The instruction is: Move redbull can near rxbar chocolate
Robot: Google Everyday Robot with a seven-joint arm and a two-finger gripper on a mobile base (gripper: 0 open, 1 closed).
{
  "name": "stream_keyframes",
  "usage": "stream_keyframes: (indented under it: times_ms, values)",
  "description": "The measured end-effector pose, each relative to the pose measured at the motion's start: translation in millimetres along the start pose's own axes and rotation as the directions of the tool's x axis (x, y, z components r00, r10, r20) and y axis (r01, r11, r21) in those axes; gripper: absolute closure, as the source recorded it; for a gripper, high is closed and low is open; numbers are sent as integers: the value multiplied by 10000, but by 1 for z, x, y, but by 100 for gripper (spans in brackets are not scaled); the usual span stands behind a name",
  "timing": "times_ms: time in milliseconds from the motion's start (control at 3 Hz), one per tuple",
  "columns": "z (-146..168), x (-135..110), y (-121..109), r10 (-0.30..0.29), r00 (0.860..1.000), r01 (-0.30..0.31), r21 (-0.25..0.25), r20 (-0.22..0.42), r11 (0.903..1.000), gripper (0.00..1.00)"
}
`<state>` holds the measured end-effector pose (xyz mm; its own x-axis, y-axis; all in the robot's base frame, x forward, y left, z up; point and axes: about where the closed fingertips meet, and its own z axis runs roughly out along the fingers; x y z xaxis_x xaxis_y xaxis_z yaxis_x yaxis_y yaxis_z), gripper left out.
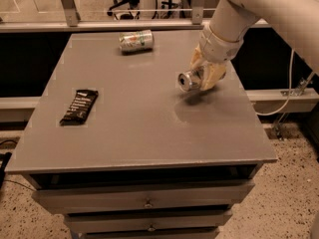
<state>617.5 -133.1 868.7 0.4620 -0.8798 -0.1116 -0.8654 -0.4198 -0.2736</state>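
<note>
One grey tabletop (149, 133) fills most of the view, set over a stack of drawers (144, 203). A white arm (269, 4) reaches in from the upper right. Its tool (203, 73) hangs over the right part of the tabletop, clamped around the redbull can (188, 80). The can is held on its side, silver top toward the camera, a shadow beneath it. The rxbar chocolate (79, 106) lies flat near the left edge, well apart from it. A pale green-white can (135, 40) lies on its side near the far edge.

Arm angled down from upper right; gripper (202, 75) seemingly clamping redbull can (188, 81).
</note>
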Motion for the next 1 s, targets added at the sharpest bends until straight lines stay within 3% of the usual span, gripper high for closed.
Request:
stream_keyframes:
  times_ms: [333, 667, 1000]
  values:
    - [-31, -34, -5, 267, 9996, -271, 573, 80, 9980, 100]
    - [-47, -42, -6, 1050, 9944, -1052, 830, 66, 9910, 100]
    - [-45, -42, -6, 1017, 9948, -1019, 807, 72, 9915, 100]
